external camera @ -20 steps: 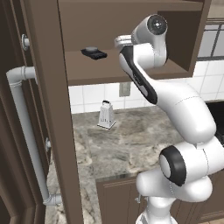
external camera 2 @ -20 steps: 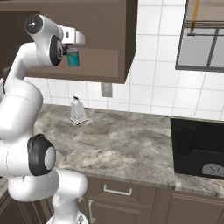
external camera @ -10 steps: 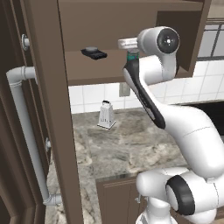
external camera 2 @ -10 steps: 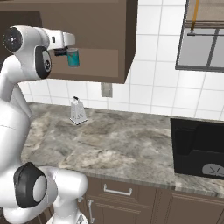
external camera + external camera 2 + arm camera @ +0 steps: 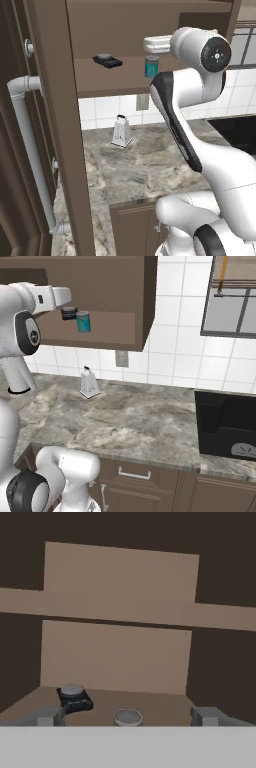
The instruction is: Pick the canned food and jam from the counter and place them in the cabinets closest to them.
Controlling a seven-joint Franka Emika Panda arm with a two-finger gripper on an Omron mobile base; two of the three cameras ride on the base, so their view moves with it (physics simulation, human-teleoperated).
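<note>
No legible label on canned food (image 5: 151, 66)

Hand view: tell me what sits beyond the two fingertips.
In the hand view the canned food stands on the cabinet shelf beyond the spread fingertips, untouched. A small black object sits farther in, toward the left.

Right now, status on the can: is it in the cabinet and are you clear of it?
Gripper open, nothing held. Canned food upright on cabinet shelf, jaws clear of it. Black item beside it on shelf. Jam unseen.
</note>
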